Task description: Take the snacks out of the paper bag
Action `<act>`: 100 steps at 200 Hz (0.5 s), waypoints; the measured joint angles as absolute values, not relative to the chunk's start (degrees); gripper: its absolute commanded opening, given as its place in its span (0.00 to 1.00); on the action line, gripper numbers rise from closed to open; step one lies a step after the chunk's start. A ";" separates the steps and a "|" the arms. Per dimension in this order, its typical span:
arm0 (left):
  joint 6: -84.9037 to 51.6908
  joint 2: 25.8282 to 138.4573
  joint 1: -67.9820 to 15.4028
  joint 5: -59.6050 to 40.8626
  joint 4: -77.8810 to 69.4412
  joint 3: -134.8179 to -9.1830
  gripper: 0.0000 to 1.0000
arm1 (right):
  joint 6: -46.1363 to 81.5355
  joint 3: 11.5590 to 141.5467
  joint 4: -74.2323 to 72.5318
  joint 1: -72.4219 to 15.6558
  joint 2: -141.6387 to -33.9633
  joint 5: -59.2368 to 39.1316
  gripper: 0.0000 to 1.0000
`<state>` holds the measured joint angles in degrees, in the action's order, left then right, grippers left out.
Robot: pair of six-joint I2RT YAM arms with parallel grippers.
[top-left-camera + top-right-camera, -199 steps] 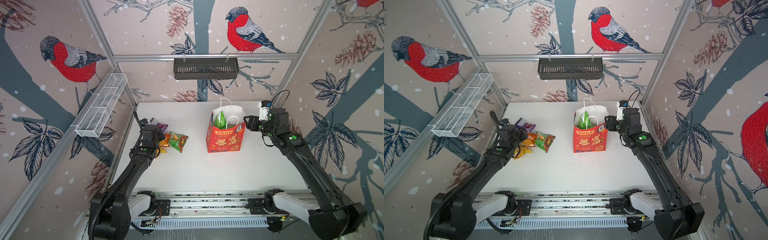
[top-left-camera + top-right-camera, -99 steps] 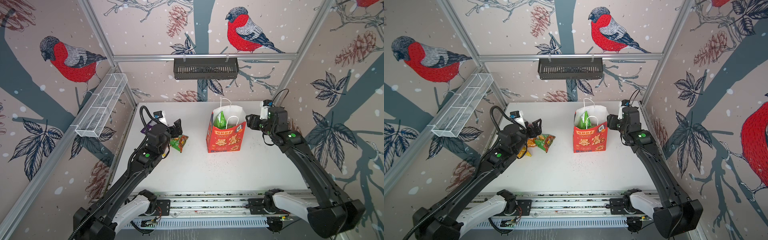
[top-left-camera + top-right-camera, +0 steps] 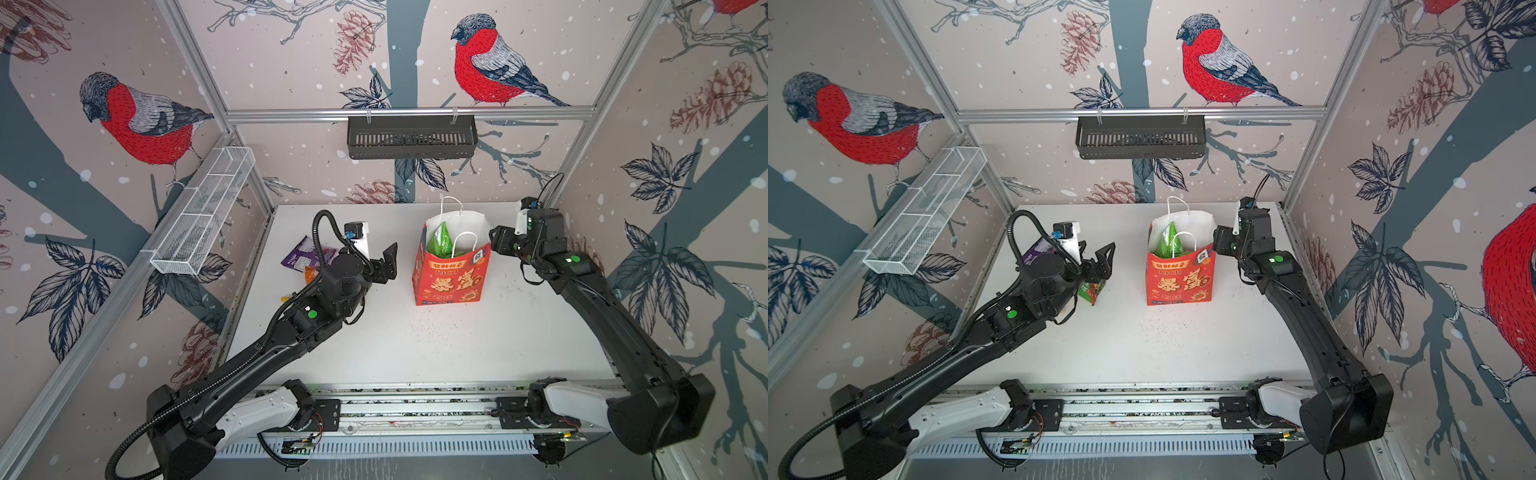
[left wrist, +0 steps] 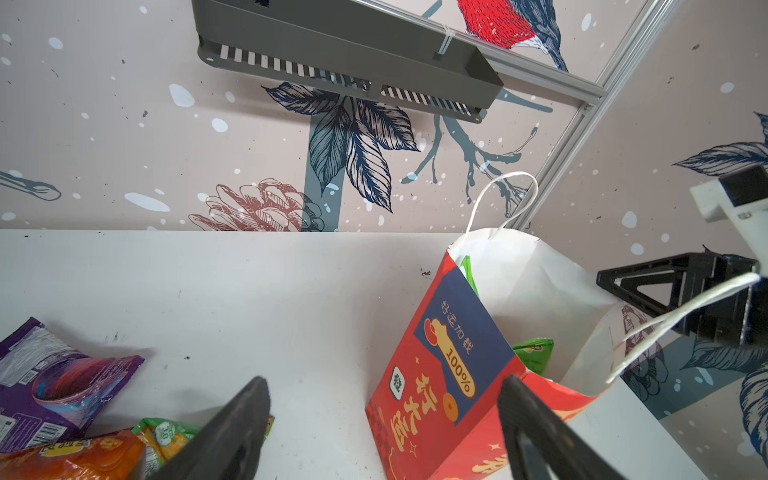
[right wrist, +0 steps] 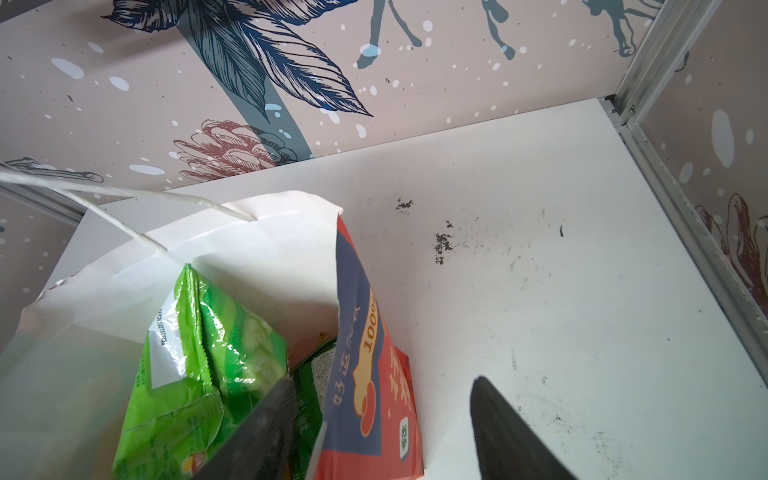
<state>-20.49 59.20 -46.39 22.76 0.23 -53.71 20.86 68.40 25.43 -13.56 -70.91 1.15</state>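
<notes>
My left jaws stand wide apart with nothing between them. They are raised over the counter (image 3: 415,345), between the loose packets and the paper bag (image 3: 451,278), and point toward the bag. My right jaws are apart too, straddling the bag's side wall at the rim, with one finger inside by the bright green packet (image 5: 199,353) and the other outside (the wall sits between them, not pinched). The bag stands upright toward the back of the counter, mouth open. The bright green packet stands on end in it, and a darker green packet (image 5: 309,374) sits lower beside it. Near my left arm a purple packet (image 3: 301,255), an orange packet (image 4: 70,457) and a green-red packet (image 3: 1092,291) lie close together on the counter. My arm partly hides them in both top views.
</notes>
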 measured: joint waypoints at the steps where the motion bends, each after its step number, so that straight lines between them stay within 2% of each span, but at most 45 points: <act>1: -20.45 59.27 -46.46 22.76 0.23 -53.71 0.86 | 20.86 68.42 25.43 -13.54 -70.98 1.13 0.68; 17: -19.40 59.79 -47.09 22.79 0.01 -53.98 0.86 | 20.86 69.58 25.15 -13.10 -72.66 0.38 0.67; 51: -18.09 60.20 -47.33 22.48 -0.99 -55.00 0.88 | 20.80 72.62 25.17 -12.69 -77.43 -1.43 0.59; 82: -17.58 62.67 -47.37 21.63 -0.27 -59.22 0.89 | 20.56 74.83 25.69 -12.67 -80.62 -2.02 0.42; 100: -17.08 63.92 -47.40 20.88 -0.05 -61.12 0.89 | 20.34 75.55 26.06 -12.67 -81.65 -2.28 0.28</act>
<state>-17.08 63.92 -47.40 20.88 -0.05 -61.12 20.34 75.55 26.06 -12.67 -81.65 -2.28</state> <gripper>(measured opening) 0.887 0.352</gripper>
